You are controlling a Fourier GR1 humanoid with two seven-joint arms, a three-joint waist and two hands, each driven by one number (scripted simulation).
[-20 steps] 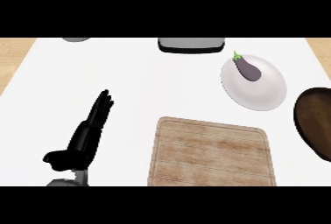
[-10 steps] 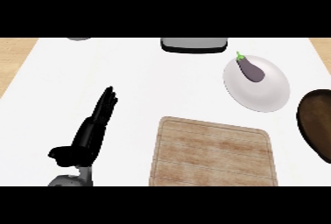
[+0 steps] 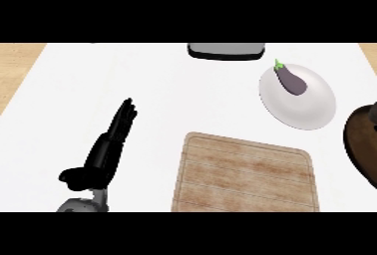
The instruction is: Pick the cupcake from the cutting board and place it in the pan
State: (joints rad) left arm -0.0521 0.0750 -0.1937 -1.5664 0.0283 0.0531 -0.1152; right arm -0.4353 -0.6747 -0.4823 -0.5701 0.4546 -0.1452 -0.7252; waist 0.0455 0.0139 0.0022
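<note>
Wooden cutting board (image 3: 247, 174) is lying bare at the counter's (image 3: 184, 99) near edge; no cupcake is showing, so progress is looking unclear. Left hand (image 3: 106, 149) is resting, fingers straight, pressed together.

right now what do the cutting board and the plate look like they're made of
Cutting board: looks like pale wood with a matt finish, judging by its brown grain streaks and lengthwise lines. Plate: smooth white, probably ceramic, with soft shading and no pattern, though plastic cannot be ruled out. An eggplant lies on it.
</note>
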